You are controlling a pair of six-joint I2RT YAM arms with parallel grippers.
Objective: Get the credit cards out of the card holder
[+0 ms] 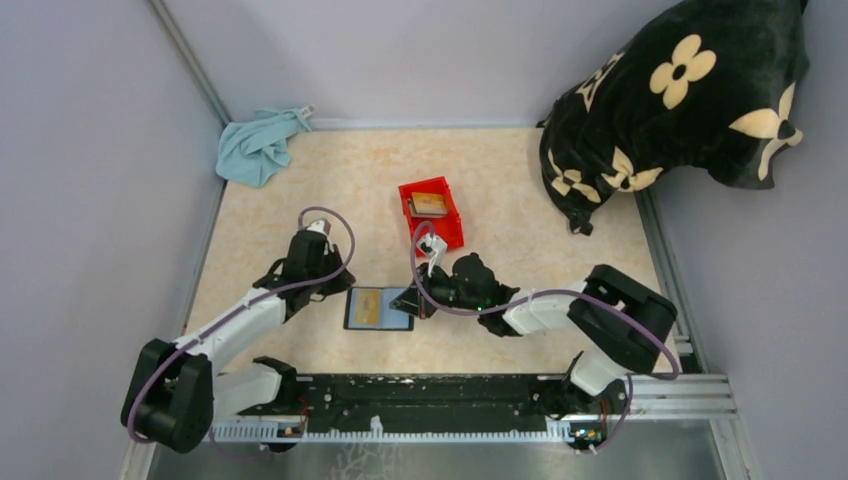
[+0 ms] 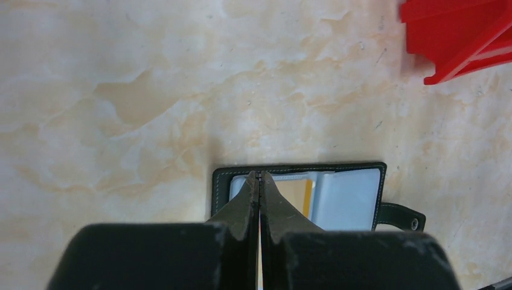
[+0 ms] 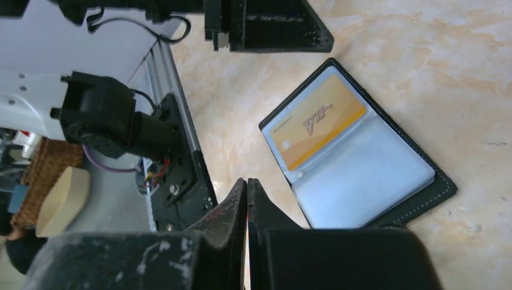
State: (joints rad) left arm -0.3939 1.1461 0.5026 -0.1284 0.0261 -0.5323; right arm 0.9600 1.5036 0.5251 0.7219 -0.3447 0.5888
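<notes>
The card holder (image 1: pixel 396 318) lies open and flat on the table, black outside and pale blue inside. An orange credit card (image 3: pixel 317 121) sits in its left slot; the other blue panel (image 3: pixel 362 176) shows no card. Two more cards (image 1: pixel 430 204) lie in the red bin (image 1: pixel 450 236). My left gripper (image 2: pixel 259 175) is shut with nothing between its fingers, its tips over the holder's left edge (image 2: pixel 220 181). My right gripper (image 3: pixel 247 181) is also shut and empty, its tips over the holder's right panel.
The red bin stands just behind the holder. A blue cloth (image 1: pixel 258 145) lies at the back left corner and a black flowered cushion (image 1: pixel 680 95) fills the back right. The metal rail (image 1: pixel 480 395) runs along the near edge.
</notes>
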